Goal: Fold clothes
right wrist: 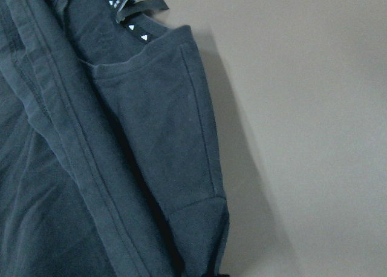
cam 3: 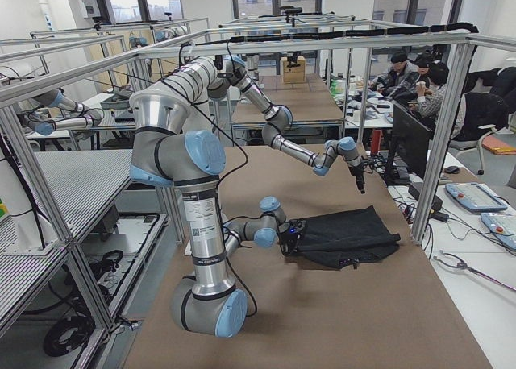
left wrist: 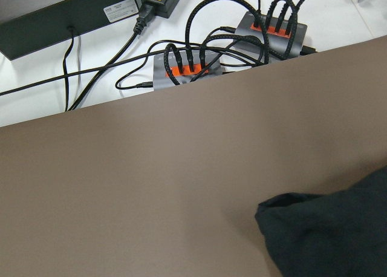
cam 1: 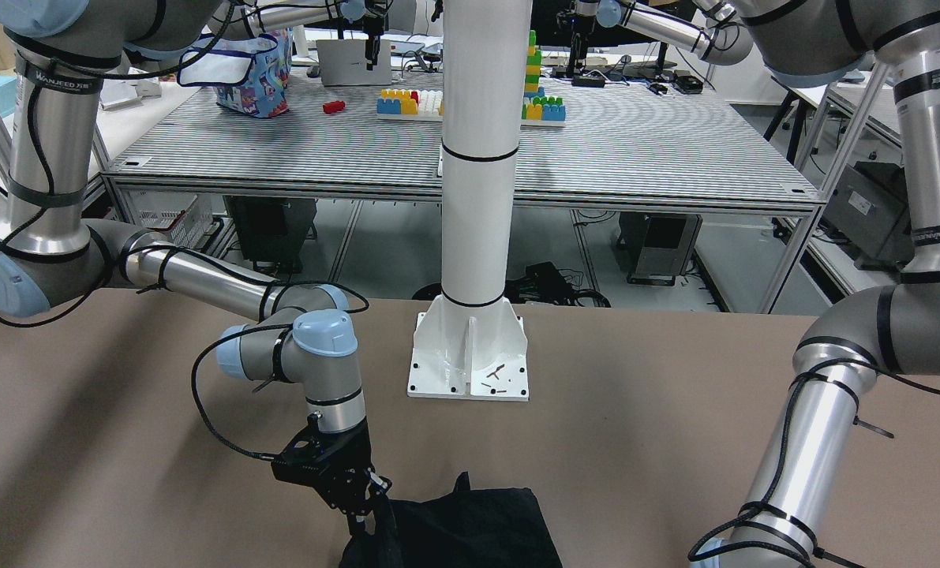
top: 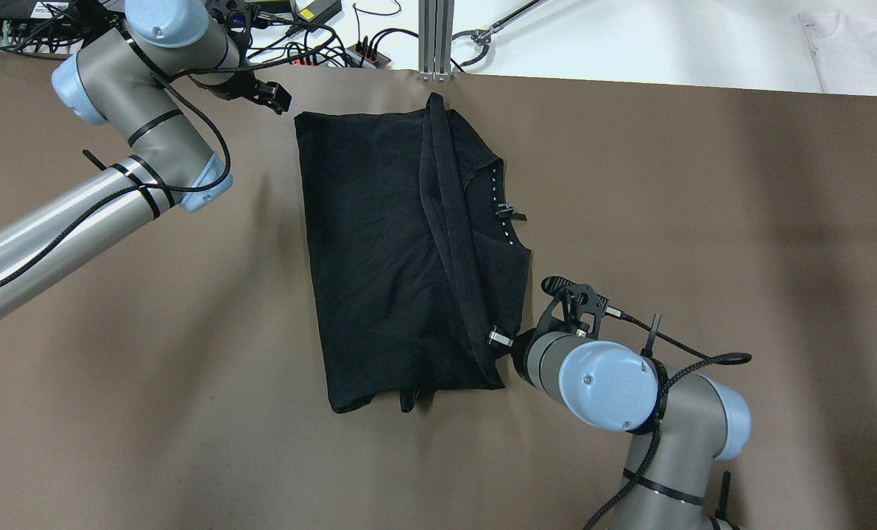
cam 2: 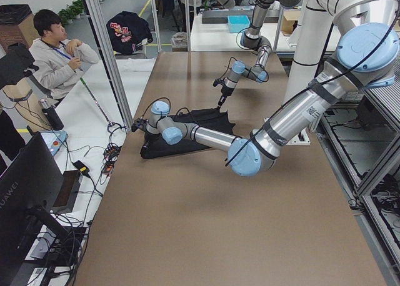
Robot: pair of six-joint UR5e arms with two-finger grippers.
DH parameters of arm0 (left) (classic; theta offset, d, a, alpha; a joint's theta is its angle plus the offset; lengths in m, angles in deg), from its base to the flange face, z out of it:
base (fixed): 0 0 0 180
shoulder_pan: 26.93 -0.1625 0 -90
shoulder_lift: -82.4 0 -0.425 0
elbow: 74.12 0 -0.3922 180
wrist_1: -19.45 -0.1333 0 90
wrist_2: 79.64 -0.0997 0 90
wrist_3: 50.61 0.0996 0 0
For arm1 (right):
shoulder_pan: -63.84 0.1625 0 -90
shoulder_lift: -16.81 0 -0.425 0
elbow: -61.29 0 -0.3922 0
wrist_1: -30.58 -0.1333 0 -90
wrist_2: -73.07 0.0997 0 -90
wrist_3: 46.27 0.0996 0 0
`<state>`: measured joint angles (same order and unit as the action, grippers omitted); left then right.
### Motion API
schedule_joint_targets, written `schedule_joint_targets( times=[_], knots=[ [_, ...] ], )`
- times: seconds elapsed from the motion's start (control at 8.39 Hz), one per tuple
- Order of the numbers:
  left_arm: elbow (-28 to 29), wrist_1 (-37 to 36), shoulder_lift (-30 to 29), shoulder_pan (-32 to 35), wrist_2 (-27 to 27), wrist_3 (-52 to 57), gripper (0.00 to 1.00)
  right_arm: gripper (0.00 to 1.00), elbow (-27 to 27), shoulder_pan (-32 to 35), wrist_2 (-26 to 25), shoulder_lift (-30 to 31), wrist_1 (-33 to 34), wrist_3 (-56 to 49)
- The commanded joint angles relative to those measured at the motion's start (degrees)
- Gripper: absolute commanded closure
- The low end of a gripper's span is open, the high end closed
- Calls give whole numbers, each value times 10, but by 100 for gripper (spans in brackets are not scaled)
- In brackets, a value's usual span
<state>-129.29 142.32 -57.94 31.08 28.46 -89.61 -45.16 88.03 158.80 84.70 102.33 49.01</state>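
The clothes [top: 379, 250] are one black garment lying folded in a tall rectangle in the middle of the brown table, with a raised hem band running along its right half. My right gripper [top: 498, 340] sits at the garment's near right corner, shut on the hem; the front view shows it [cam 1: 361, 517] lifting the cloth's [cam 1: 477, 528] edge. The right wrist view is half filled by the fabric [right wrist: 151, 144] and its neck label. My left gripper [top: 275, 97] hovers just off the far left corner, touching nothing; its jaw state is unclear. That corner [left wrist: 338, 234] shows in the left wrist view.
The white pillar's base plate [cam 1: 468, 371] stands on the table on the robot's side. Power strips and cables [left wrist: 187, 68] lie past the far edge, by a metal post [top: 436, 37]. A white cloth [top: 858, 44] lies beyond the far right corner. A seated person [cam 2: 56, 55] is nearby.
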Motion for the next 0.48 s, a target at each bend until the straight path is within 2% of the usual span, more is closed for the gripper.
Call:
schedule_joint_targets(
  times=[0.0,0.36],
  knots=[
    [-13,0,9,-1,0,-5,0,100,-48,-59,-40,29,2,5],
    [-13,0,9,-1,0,-5,0,100,-50,-91,-70,29,2,6]
  ],
)
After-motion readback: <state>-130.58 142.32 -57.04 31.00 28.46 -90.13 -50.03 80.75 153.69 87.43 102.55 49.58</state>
